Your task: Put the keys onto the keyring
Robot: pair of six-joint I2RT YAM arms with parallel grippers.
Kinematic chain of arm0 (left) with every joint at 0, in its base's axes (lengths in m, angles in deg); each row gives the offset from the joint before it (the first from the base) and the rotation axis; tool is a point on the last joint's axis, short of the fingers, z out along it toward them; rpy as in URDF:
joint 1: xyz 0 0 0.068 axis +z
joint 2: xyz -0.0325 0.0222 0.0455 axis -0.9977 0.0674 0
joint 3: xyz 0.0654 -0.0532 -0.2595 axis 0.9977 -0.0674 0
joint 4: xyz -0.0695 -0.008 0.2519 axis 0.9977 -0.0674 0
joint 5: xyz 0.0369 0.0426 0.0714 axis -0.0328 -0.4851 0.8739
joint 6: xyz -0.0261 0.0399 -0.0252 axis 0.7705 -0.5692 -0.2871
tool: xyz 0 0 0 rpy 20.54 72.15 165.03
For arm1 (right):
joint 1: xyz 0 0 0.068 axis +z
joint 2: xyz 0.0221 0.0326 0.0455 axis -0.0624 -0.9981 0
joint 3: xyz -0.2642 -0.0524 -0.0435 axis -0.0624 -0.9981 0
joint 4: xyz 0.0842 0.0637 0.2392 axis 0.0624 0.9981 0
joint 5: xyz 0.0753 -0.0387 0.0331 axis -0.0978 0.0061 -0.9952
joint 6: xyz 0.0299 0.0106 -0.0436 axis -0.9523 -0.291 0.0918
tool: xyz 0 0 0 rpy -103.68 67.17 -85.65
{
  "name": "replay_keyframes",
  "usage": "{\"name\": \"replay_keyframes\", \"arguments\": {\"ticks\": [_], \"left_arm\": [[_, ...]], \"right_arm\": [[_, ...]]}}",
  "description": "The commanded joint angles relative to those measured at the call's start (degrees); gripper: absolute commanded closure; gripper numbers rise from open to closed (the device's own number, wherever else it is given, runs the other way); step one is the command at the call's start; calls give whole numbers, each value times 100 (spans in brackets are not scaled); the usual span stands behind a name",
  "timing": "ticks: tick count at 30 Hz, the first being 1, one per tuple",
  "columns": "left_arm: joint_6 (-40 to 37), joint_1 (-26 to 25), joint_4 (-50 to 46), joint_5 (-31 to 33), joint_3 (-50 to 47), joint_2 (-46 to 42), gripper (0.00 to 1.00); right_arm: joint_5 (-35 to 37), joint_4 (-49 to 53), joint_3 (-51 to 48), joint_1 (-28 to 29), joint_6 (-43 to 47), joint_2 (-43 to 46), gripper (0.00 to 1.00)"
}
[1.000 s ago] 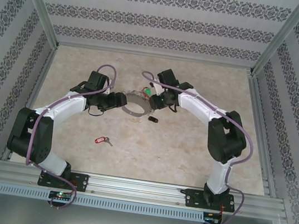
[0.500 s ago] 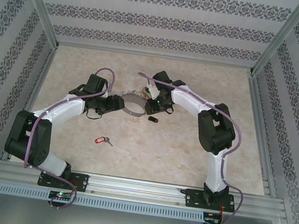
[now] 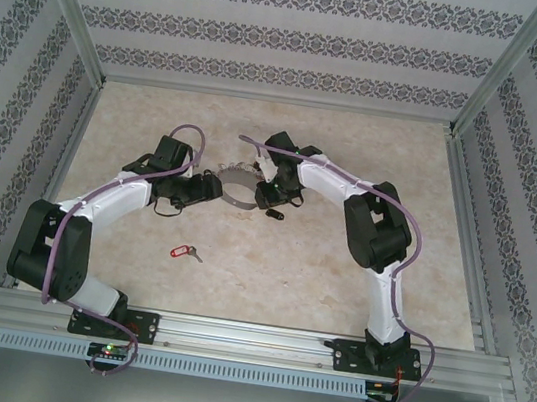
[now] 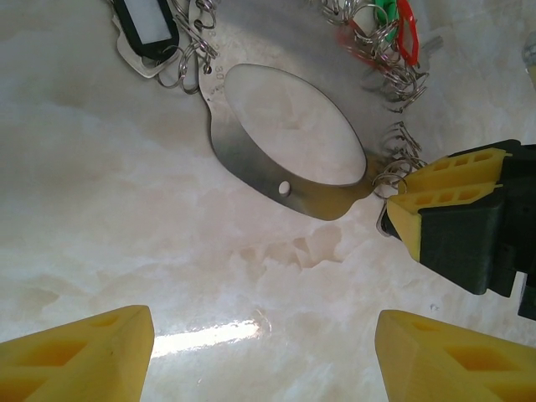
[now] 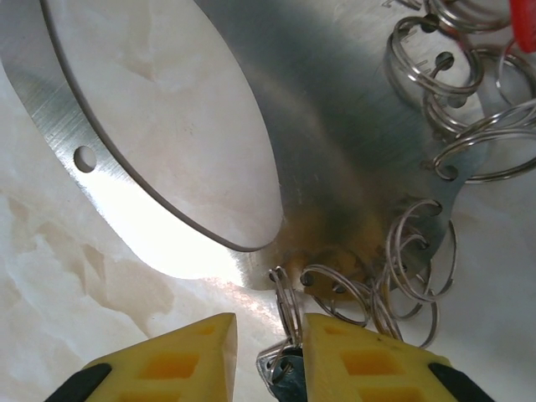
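2 loose keys, red-tag, black-tag; L gripper released; R gripper straddles black-tag key at keyring, grip unclear

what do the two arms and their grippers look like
The left arm and right arm both have white-wrapped links between chunky black joints, and are bolted to an aluminium rail. A purple cable loops along each. The left gripper and right gripper carry wedge-shaped yellow fingers with rectangular hollows, on black bodies.
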Motion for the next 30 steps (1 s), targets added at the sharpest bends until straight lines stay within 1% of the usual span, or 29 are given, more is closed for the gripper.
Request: {"name": "replay_keyframes", "arguments": {"ticks": [1,8,11,13,14,15,17,19,22,25,30], "left_arm": [[50,-63,37,44,-34,-136,29],[89,-62,112,32,-104,-139,29],[125,-63,142,21,-129,-142,29],[139,-63,165,3,-136,-144,29],[148,-61,168,-4,-132,-140,29],[165,-62,178,-6,-134,-143,29],[219,-62,218,-5,-149,-150,29],[348,-56,323,-5,-195,-149,28],[629,-43,603,-30,-306,-135,28],[782,-21,661,53,-305,-49,28],[941,90,638,229,-195,50,30]], "right_arm": [[99,70,104,61,-72,-94,73],[152,37,174,107,-95,-304,75],[195,5,177,150,-122,-334,82],[-32,0,214,173,-171,-326,89],[-269,18,259,185,-308,-325,94],[-444,3,278,199,-396,-300,96],[-825,-162,223,233,-675,-186,96],[-1025,-438,87,246,-989,-32,97],[-1438,-878,-86,219,-1648,96,99],[-2055,-1424,-185,237,-2373,83,100],[-2214,-1748,-203,343,-2818,118,100]]}}
